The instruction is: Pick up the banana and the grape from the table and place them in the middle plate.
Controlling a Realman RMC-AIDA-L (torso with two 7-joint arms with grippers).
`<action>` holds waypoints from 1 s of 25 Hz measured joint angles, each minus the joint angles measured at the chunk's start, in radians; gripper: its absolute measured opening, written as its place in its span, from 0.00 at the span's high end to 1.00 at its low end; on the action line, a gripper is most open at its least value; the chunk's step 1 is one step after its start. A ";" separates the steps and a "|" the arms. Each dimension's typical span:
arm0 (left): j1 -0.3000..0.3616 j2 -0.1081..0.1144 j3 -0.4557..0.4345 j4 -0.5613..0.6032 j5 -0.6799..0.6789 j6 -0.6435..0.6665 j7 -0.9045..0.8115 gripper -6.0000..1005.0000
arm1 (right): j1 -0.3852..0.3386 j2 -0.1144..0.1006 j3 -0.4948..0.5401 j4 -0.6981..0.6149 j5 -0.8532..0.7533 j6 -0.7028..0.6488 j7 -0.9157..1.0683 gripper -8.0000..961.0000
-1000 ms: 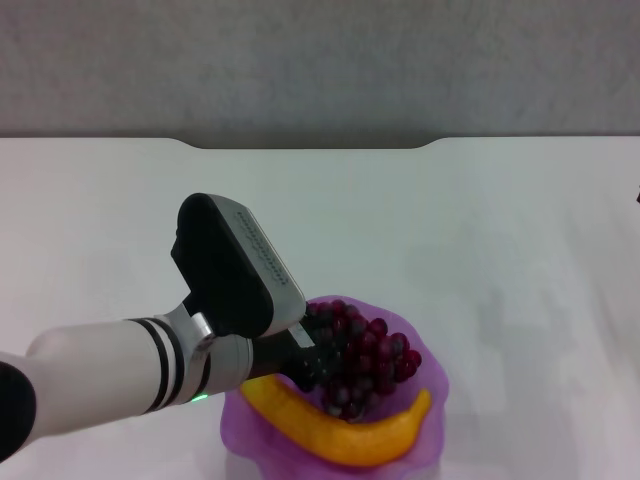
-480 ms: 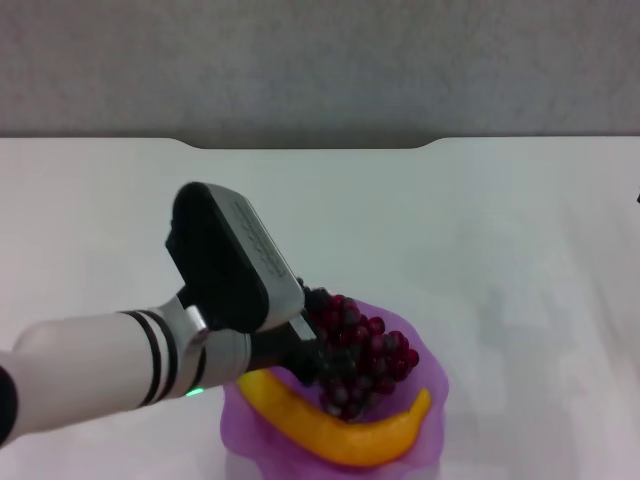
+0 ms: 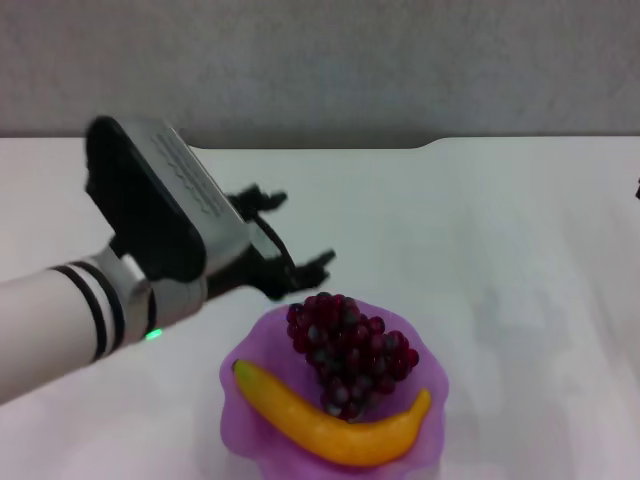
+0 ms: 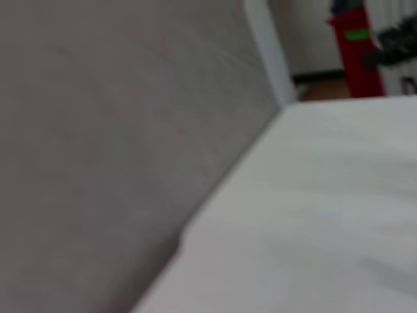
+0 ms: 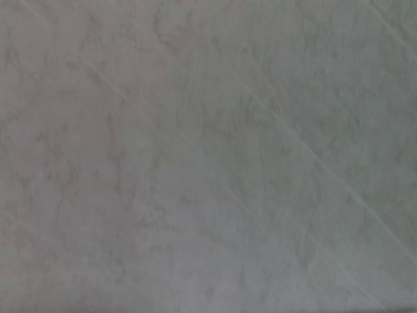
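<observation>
In the head view the light-purple scalloped middle plate (image 3: 430, 378) sits near the front of the white table (image 3: 480, 230). A dark red grape bunch (image 3: 350, 348) lies in it, and a yellow-orange banana (image 3: 330, 424) curves along the plate's near side. My left gripper (image 3: 285, 232) hovers open and empty above the table, just behind and to the left of the plate, apart from the grapes. The right gripper is out of view; only a dark sliver shows at the right edge.
A grey wall (image 3: 320, 60) stands behind the table's notched far edge (image 3: 310, 147). The left wrist view shows that wall and the table's edge (image 4: 221, 195), with a red object (image 4: 355, 52) far off. Only a plain grey surface fills the right wrist view.
My left gripper let go of the grape bunch, which now rests in the plate. The arm rose and pulled back to the left, away from the plate. The banana has not moved.
</observation>
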State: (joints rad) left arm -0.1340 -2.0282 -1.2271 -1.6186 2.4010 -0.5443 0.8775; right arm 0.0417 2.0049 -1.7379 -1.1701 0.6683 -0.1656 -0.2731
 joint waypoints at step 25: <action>0.064 0.000 -0.010 0.313 0.056 1.118 0.020 0.16 | 0.009 0.000 -0.006 -0.043 -0.003 -0.014 -0.001 0.30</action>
State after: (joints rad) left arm -0.0697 -2.0280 -1.2375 -1.3057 2.4569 0.5739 0.8979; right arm 0.0507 2.0049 -1.7440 -1.2134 0.6658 -0.1794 -0.2740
